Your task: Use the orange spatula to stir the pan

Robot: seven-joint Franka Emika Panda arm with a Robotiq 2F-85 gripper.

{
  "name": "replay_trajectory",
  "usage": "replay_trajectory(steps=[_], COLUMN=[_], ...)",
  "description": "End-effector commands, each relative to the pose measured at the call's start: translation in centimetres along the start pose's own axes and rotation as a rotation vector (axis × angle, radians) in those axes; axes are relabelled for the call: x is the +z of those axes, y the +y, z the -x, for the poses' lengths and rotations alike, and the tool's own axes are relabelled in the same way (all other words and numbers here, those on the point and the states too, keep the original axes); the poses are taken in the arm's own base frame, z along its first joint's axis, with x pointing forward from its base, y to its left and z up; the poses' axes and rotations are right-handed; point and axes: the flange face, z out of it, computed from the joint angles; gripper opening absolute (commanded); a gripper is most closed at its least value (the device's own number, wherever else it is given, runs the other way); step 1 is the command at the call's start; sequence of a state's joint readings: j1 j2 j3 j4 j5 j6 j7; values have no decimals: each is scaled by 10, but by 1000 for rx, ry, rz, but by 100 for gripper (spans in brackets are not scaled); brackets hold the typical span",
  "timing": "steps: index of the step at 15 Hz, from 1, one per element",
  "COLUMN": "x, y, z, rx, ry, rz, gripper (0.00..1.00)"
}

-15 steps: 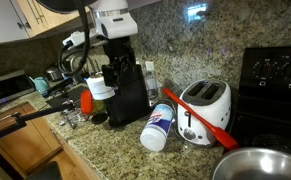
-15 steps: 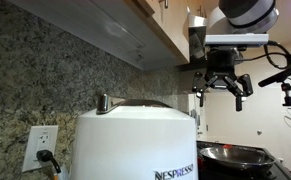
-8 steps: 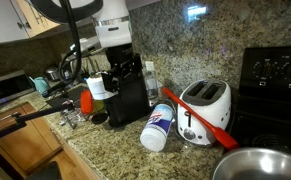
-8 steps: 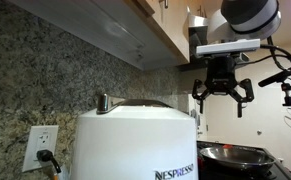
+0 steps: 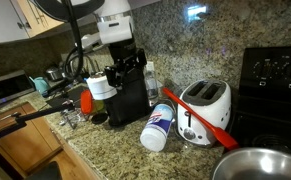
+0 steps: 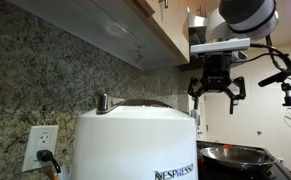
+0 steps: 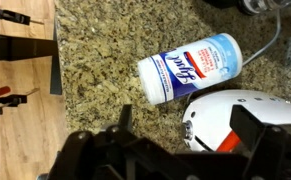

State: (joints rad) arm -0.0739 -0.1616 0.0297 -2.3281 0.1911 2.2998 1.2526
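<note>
**Released end effector above a granite desk, spatula propped on the toaster**

In an exterior view, the speckled brown granite desk (image 5: 103, 150) carries a boxy black coffee machine (image 5: 131, 100) at the left. The end effector (image 5: 126, 68) hangs just above it with its dark fingers (image 6: 194, 91) spread wide and nothing between them. Next comes a white plastic wipes canister (image 5: 159, 128) with a blue label, a smooth cylinder lying on its side. Just beside it stands the rounded, glossy white toaster (image 5: 207, 104). The orange spatula (image 5: 199, 118), slim and straight, leans slantwise across the toaster's front, its wider flat end low toward the right. The pan (image 5: 261, 165), round, shiny silver metal with a shallow rim, sits at the lower right in front of the black stove (image 5: 275, 75). Whether the spatula touches it cannot be told.
</note>
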Motion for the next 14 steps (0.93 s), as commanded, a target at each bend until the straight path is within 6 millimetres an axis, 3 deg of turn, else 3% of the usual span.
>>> replay_trajectory(steps=[1,4,7,11,14], x=[-12,-14,-2,36,59], y=[-31,-44,-49,-54,-62], z=[-9,-29,-58,-90,-96], rx=[139,257,350,422,441], ry=[-28,-53,-77,-91,-119], rz=[-77,-112,-114,-71,-44], gripper=[100,100,100,100,100])
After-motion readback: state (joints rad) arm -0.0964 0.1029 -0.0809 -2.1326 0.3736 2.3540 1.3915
